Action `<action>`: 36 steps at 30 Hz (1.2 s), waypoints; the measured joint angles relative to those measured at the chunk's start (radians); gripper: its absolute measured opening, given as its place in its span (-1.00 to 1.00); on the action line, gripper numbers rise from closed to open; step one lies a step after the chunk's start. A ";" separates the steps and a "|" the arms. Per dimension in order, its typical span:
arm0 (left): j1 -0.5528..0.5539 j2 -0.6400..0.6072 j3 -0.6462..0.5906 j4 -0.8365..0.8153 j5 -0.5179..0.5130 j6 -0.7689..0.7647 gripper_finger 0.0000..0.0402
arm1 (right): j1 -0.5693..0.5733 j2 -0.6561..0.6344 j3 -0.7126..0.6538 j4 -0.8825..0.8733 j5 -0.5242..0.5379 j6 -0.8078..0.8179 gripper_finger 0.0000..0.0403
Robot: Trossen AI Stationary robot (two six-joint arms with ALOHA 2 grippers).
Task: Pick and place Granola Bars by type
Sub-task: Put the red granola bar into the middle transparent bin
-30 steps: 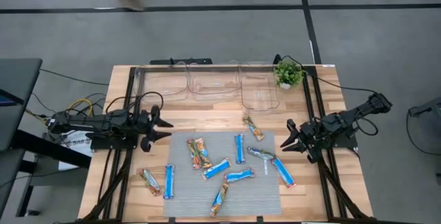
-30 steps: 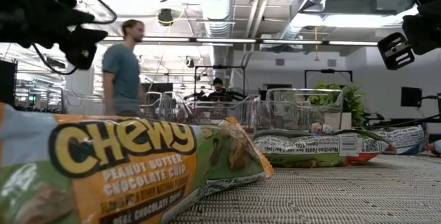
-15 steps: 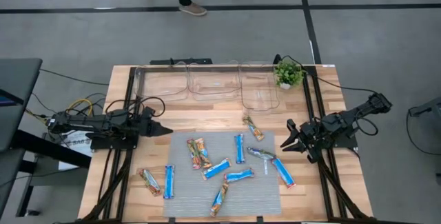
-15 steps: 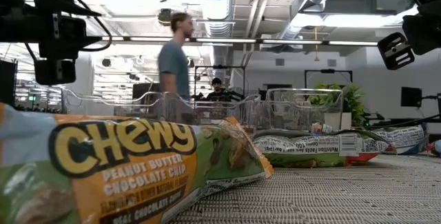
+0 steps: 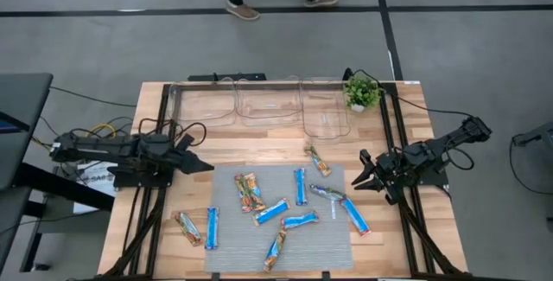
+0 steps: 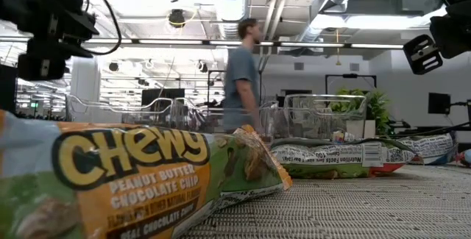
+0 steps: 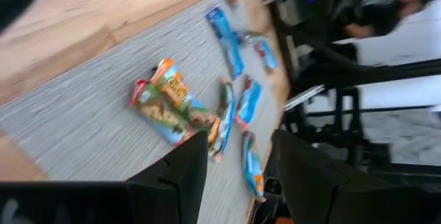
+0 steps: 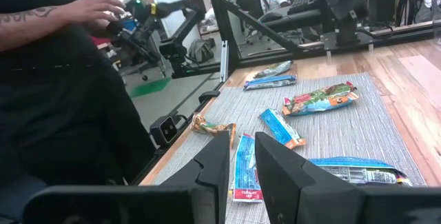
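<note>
Granola bars [image 5: 300, 186] lie scattered on the grey mat [image 5: 333, 242] mid-tabletop [image 5: 259, 147], a few just off it on bare wood. Left claw [image 5: 204, 166] hangs near the mat's left corner, fingers apart, empty. Right claw [image 5: 359, 175] waits beside the mat's right edge, fingers slightly apart.

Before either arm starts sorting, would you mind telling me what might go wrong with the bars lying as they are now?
1. The two orange-brown bars on the grey mat lie side by side touching, so the left gripper may lift both.
2. A blue bar touches a multicoloured one; picking one could drag the other.
3. The clear bins sit close together, so a bar could drop into the wrong one.
</note>
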 joint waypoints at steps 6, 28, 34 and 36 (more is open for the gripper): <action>-0.055 0.248 0.232 -0.195 -0.052 0.025 -0.22 | 0.000 0.000 0.000 0.000 0.000 0.000 -0.69; -0.425 0.909 0.737 -0.740 0.090 0.741 -0.22 | 0.000 0.000 0.000 0.000 0.000 0.000 -0.69; -0.577 0.915 0.737 -0.762 0.047 0.883 -0.22 | 0.000 0.000 0.000 0.000 0.000 0.000 -0.69; -0.635 0.915 0.737 -0.784 0.034 0.912 -0.22 | 0.000 0.000 0.000 0.000 0.000 0.000 -0.69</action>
